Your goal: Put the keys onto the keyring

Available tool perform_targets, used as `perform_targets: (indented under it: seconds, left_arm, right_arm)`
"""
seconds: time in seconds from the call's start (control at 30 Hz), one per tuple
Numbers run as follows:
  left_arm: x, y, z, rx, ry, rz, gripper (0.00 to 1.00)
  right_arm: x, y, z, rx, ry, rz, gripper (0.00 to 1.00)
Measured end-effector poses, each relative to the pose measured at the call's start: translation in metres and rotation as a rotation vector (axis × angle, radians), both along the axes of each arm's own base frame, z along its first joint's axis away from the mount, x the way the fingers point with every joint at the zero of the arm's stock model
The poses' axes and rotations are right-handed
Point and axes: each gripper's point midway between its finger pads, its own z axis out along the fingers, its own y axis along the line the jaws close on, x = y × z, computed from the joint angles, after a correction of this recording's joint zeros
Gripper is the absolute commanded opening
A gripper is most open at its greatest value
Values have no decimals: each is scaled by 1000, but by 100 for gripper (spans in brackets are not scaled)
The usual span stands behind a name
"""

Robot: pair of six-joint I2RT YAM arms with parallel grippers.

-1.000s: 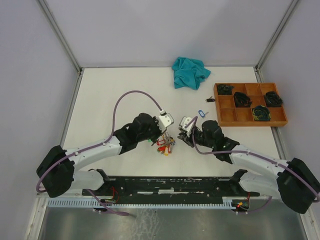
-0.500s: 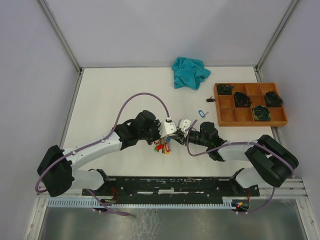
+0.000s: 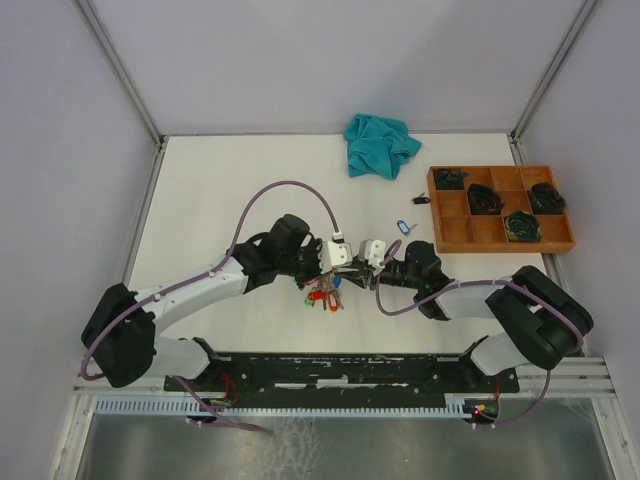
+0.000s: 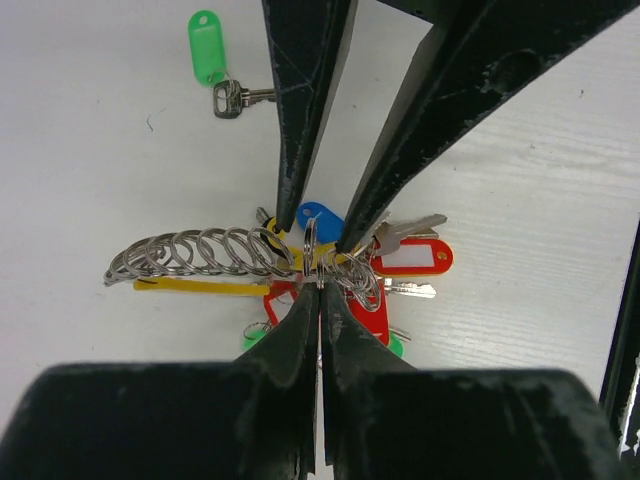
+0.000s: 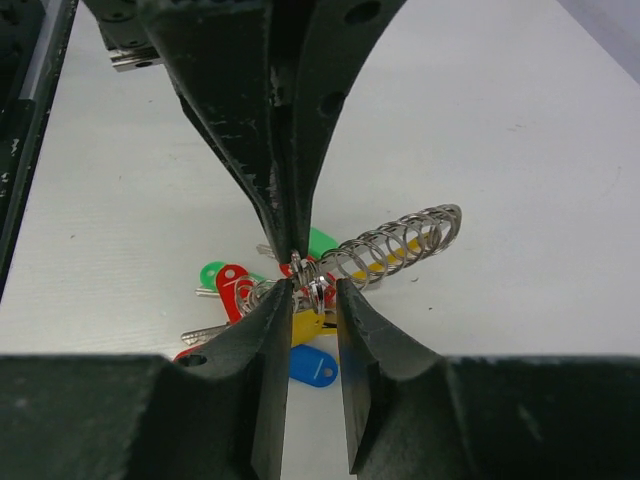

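right tool (image 5: 312, 290) has swung in against the left tool (image 4: 318, 285), which clamps the keyring (image 4: 230, 250). right's narrowly apart, gripping nothing. a bump could shake keys (image 4: 405, 262) off.

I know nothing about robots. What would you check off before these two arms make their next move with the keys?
1. Left tool gripping the keyring: ok, shut on it.
2. Right tool ready to take a ring: ok, jaws open on either side of the loops.
3. Keyring's opening findable: cannot tell, hidden among them.
4. Strays gathered: not ok, green-tag key lies apart; blue-tag key lies farther off.
5. Tools not colliding: cannot tell, they nearly meet.
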Motion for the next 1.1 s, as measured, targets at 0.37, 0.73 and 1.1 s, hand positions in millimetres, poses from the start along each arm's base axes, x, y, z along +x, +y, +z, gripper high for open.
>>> perform_targets:
  seconds: [0.37, 0.73, 1.1]
  left_arm:
    - [-2, -2, 0, -16, 16, -16, 3]
    - [-5, -8, 4, -46, 24, -44, 3]
    - [-10, -11, 7, -73, 40, -71, 3]
  right_arm:
    - [-12, -2, 3, -40, 5, 55, 31]
    - [-13, 4, -11, -41, 71, 78, 28]
    - [-14, 8, -11, -22, 95, 97, 16]
